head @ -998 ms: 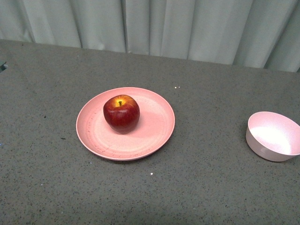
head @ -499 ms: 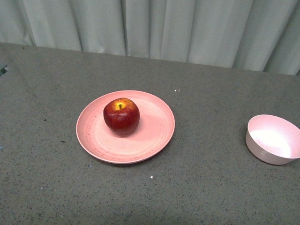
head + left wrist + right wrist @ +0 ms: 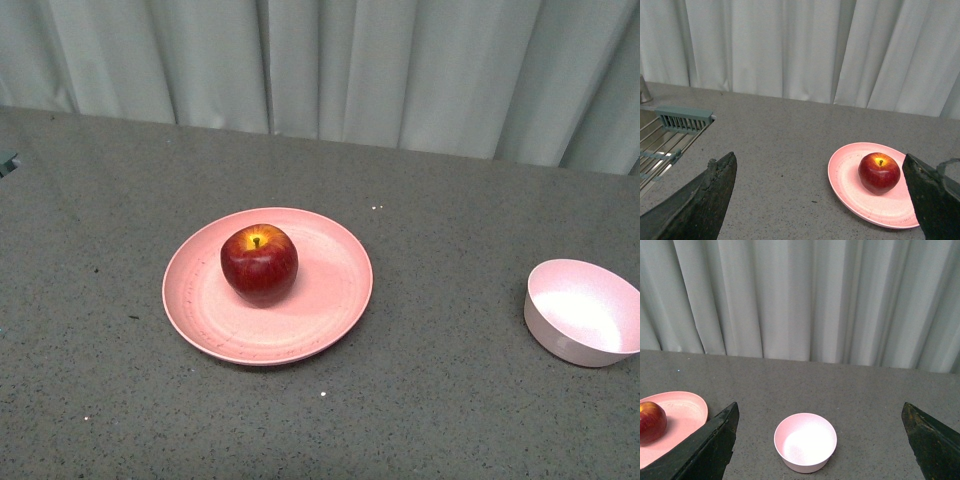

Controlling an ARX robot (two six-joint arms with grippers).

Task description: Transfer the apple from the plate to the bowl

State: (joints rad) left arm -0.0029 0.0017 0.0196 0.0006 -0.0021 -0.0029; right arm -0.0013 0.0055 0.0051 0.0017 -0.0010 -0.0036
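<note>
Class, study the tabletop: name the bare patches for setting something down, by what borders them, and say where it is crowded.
A bare stretch of table lies between the plate and the bowl. Another runs from the plate back to the curtain, a third along the near edge. Only the plate is taken, the apple near its middle.

- My left tool (image 3: 818, 156) is spread wide open. Its two dark fingers (image 3: 705, 197) show only at opposite lower corners of the left wrist view, tips well apart.
- Those fingers taper to blunt, rough-surfaced tips that lean in toward each other.
- My right tool (image 3: 820, 405) is spread just as wide — its dark fingers (image 3: 712, 442) sit at either lower corner of the right wrist view.
- Neither tool grips or touches anything; both hang in the air.
</note>
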